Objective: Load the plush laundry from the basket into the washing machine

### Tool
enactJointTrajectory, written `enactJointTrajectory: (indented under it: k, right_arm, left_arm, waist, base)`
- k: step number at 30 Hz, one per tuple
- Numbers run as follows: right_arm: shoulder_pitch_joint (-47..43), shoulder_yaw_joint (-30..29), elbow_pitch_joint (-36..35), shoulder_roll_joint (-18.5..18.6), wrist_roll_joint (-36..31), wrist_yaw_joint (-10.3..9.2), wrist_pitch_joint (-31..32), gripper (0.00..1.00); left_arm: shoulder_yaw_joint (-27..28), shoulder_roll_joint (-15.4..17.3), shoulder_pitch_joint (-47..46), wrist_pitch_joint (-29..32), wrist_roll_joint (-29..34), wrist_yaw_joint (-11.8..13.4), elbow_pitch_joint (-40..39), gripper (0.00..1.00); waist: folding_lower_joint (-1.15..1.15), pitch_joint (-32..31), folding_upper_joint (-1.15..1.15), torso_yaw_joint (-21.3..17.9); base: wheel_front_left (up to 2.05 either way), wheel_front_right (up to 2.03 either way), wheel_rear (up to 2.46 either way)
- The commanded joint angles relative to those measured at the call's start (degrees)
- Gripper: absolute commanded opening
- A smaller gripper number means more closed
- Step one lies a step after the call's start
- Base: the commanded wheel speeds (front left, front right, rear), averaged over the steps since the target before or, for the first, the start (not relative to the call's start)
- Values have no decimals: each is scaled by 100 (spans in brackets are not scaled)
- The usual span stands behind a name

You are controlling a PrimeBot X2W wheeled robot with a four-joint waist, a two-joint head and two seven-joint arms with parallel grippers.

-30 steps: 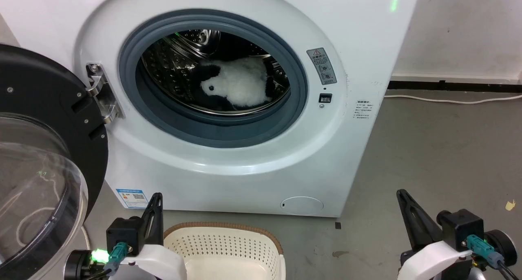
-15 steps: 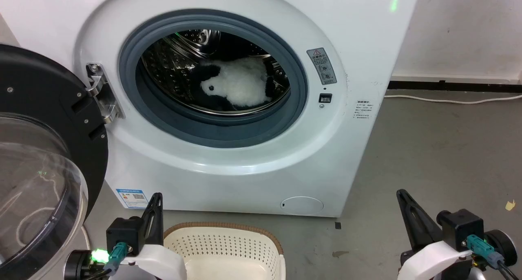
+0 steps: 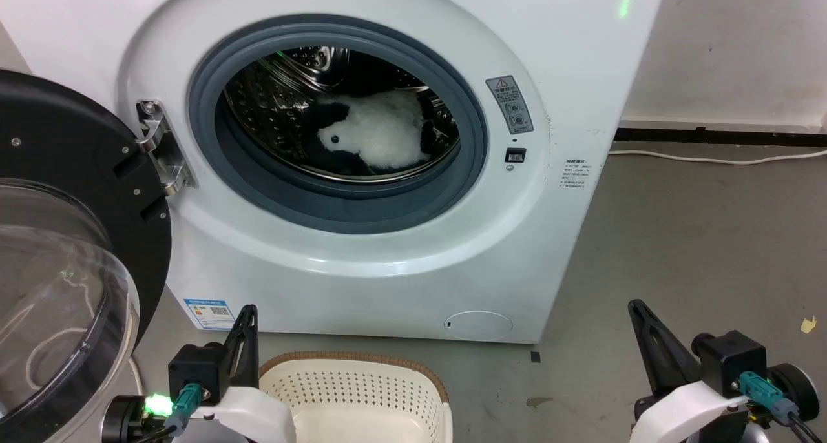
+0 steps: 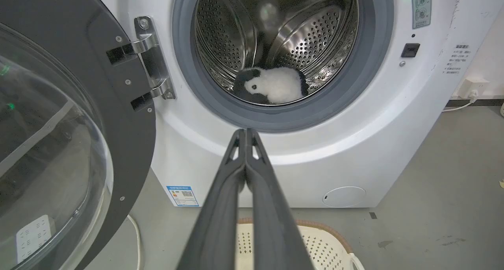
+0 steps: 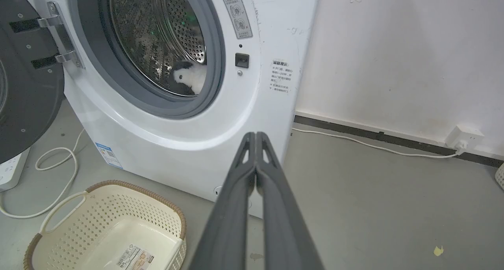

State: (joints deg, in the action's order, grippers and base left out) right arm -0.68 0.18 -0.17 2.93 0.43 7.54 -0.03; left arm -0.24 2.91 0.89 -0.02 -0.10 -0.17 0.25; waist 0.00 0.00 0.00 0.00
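Note:
The plush laundry (image 3: 378,136), a fluffy white toy with black ears and limbs, lies inside the steel drum of the washing machine (image 3: 387,249); the toy (image 4: 273,87) (image 5: 188,78) also shows in both wrist views. The round glass door (image 3: 58,262) hangs wide open at the left. The cream basket (image 3: 362,391) stands on the floor before the washer, with a sticker (image 5: 136,256) on its bottom. My left gripper (image 3: 249,314) (image 4: 246,133) is shut on nothing, low beside the basket. My right gripper (image 3: 636,309) (image 5: 256,136) is shut on nothing at the lower right.
A white cable (image 5: 374,146) runs along the grey floor to a wall socket (image 5: 462,138) at the right. Another looped cable (image 5: 55,159) and a power strip (image 5: 10,171) lie left of the washer. Open floor (image 3: 698,236) lies right of the washer.

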Motion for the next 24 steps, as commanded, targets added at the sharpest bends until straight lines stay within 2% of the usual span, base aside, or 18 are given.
enactJointTrajectory:
  k: [1, 24]
  right_arm:
    - [68, -18, 17, -5, -43, -5, 3, 0]
    - [68, -18, 17, -5, -43, -5, 3, 0]
  left_arm:
    - [24, -3, -89, 2, 10, 17, -25, 0]
    - [24, -3, -89, 2, 10, 17, -25, 0]
  waist:
    - [0, 0, 0, 0]
    - [0, 0, 0, 0]
  base:
    - [0, 0, 0]
    - [0, 0, 0]
